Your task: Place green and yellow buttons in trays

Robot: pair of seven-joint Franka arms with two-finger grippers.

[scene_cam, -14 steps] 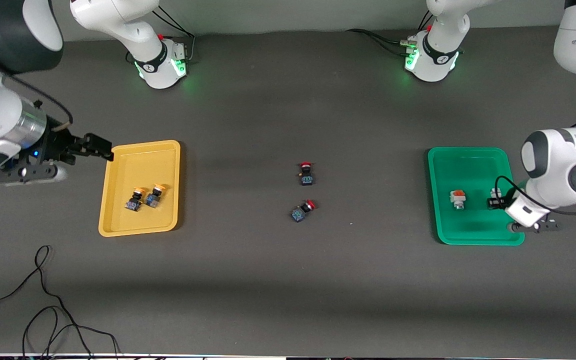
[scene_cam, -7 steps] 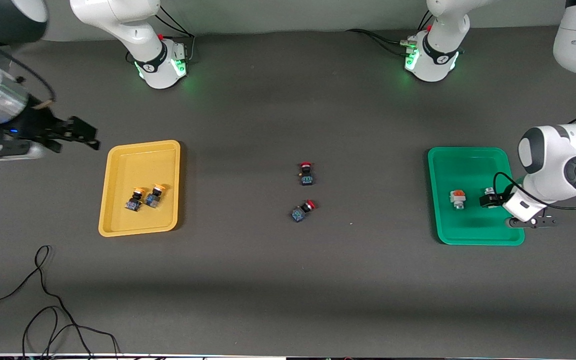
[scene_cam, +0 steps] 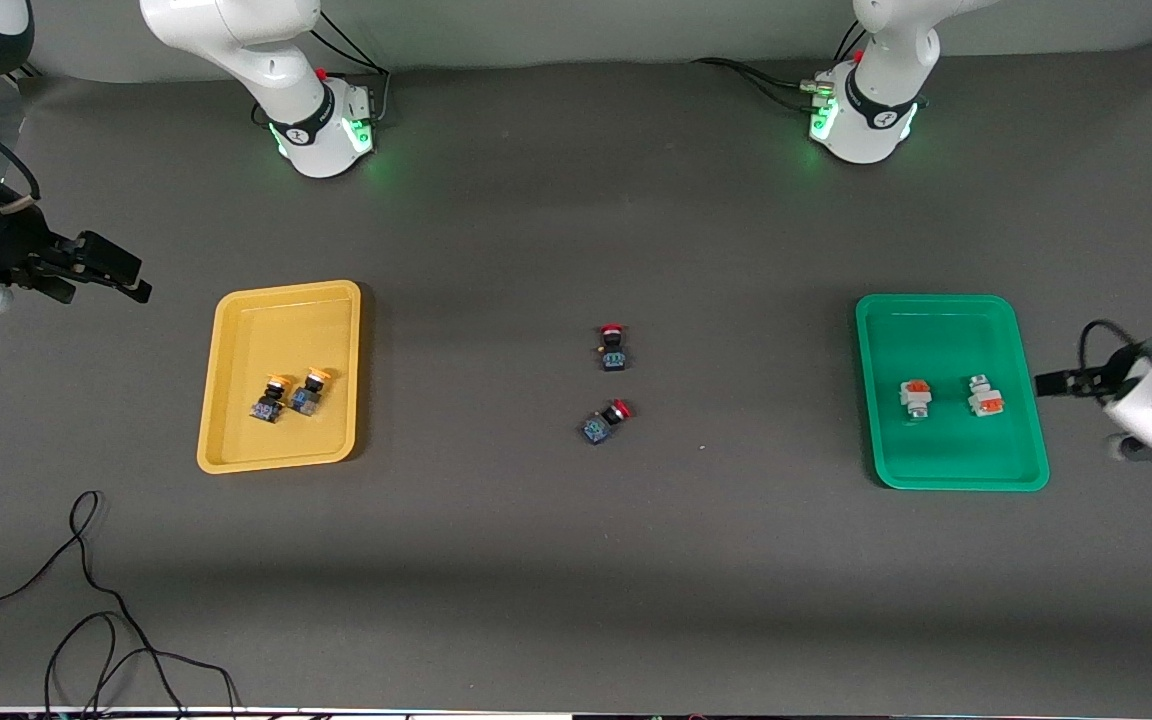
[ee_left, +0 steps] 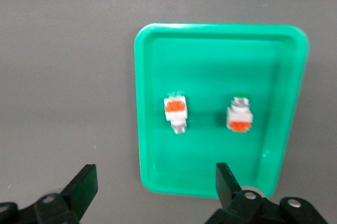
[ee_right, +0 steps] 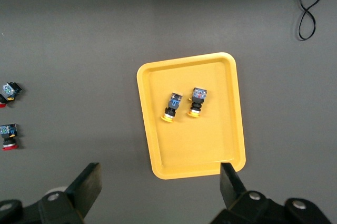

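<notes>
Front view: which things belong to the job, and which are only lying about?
Job:
- yellow tray holding two yellow buttons
- green tray holding two green buttons
- left gripper and right gripper, both open

Lying about:
- two red buttons mid-table
- black cable

On a dark grey bench [scene_cam: 536,560], a yellow tray [scene_cam: 236,450] holds two yellow-capped buttons [scene_cam: 288,393] with black collars and blue bases; a green tray [scene_cam: 936,320] holds two white-and-orange buttons [scene_cam: 948,398]. Two red-capped switches [scene_cam: 608,385] have black-blue bodies.
</notes>
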